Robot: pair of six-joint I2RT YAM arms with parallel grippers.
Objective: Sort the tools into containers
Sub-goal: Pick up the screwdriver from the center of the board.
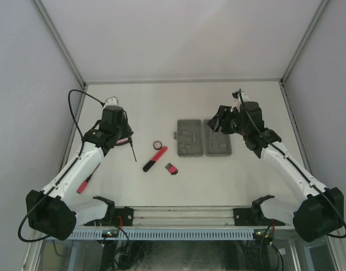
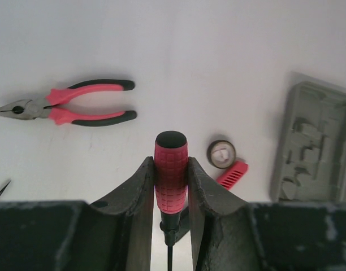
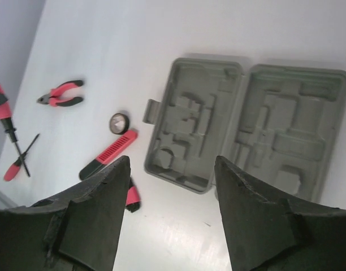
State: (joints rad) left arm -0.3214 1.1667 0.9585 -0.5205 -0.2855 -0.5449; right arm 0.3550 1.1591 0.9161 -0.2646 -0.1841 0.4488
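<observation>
The left gripper (image 2: 170, 167) is grasping the red-handled screwdriver (image 2: 171, 183). Both fingers are pressing on the sides of the ribbed grip. The black cap is sticking out past the fingertips, and the dark shaft is running back between the fingers. In the top view that shaft is slanting down toward the near right; whether its tip is touching the table (image 1: 246, 180) cannot be told.

The red-handled pliers (image 2: 65, 107) are lying flat on the table, left of the small black ring (image 1: 158, 145) and apart from it. Just near of the ring, the longer red-black tool (image 1: 155, 158) is lying at a slant, with its red end close to the ring. The red-black hex key set (image 1: 171, 167) is sitting just to its near right. A slim red-handled tool (image 1: 84, 182) is lying beside the left arm, well to the left of that group.

The right gripper (image 3: 172, 164) is standing released, with its fingers spread wide and nothing between them. It is hovering over the far right part of the grey tool case (image 1: 191, 148). The case is lying open on the table right of the ring, its two halves side by side with the moulded recesses facing up and its latch tab on the left edge.
</observation>
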